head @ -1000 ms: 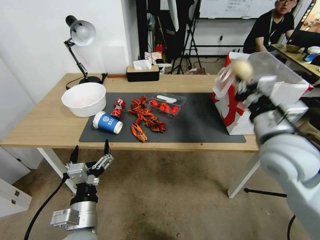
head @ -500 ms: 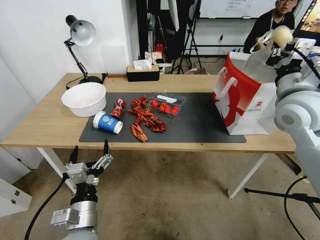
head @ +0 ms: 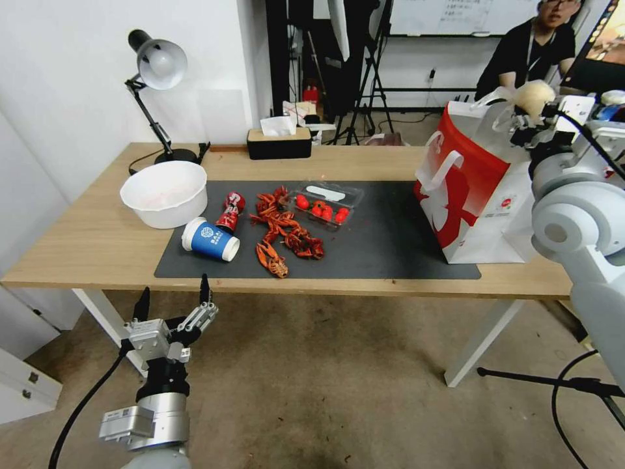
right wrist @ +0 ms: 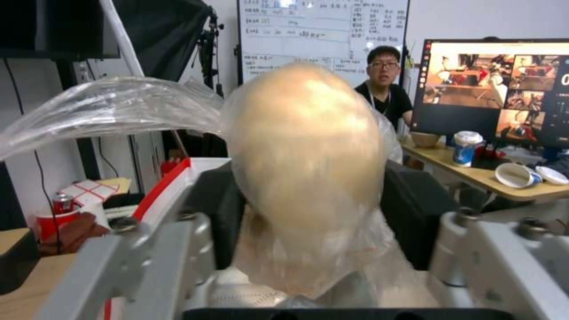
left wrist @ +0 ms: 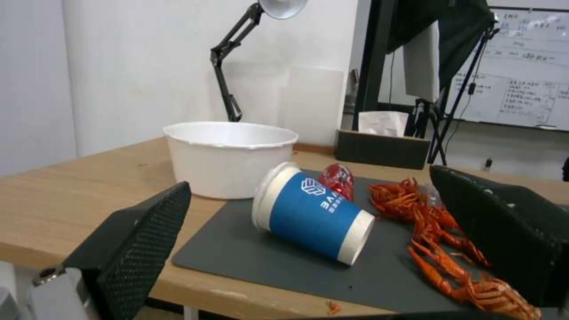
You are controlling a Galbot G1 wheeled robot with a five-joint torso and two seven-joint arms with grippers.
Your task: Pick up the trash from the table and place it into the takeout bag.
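Head view has the right gripper (head: pixel 528 112) up high over the open top of the takeout bag (head: pixel 472 195), which stands at the right end of the bench (head: pixel 84 241), partly on the dark grey mat (head: pixel 384 241). It's pinching a beige rounded lump wrapped in clear plastic film (head: pixel 532 96) — in the right wrist view that lump (right wrist: pixel 305 146) sits squeezed between the two dark fingers (right wrist: pixel 415 213), with loose film trailing off to one side and the bag's red rim below.

Left gripper (head: pixel 170 299) hangs low in front of the bench's front edge, near the left corner, fingers spread wide and holding nothing. From the left wrist view you can see both its black pads (left wrist: pixel 136 240) apart, framing the blue paper cup (left wrist: pixel 311 213).

Rest of the trash sits on the bench. Blue paper cup (head: pixel 209 239) lies on its side at the mat's left end, crushed red can (head: pixel 231 210) right behind it and touching or almost touching. A pile of red crayfish shells (head: pixel 283 231) sprawls across the mat's middle, and a clear plastic tray of small red tomatoes (head: pixel 323 205) sits just behind it. White bowl (head: pixel 164 193) is off the mat's left edge on bare wood, upright. Black desk lamp (head: pixel 156 71) and a dark tissue box (head: pixel 278 140) stand along the back edge.
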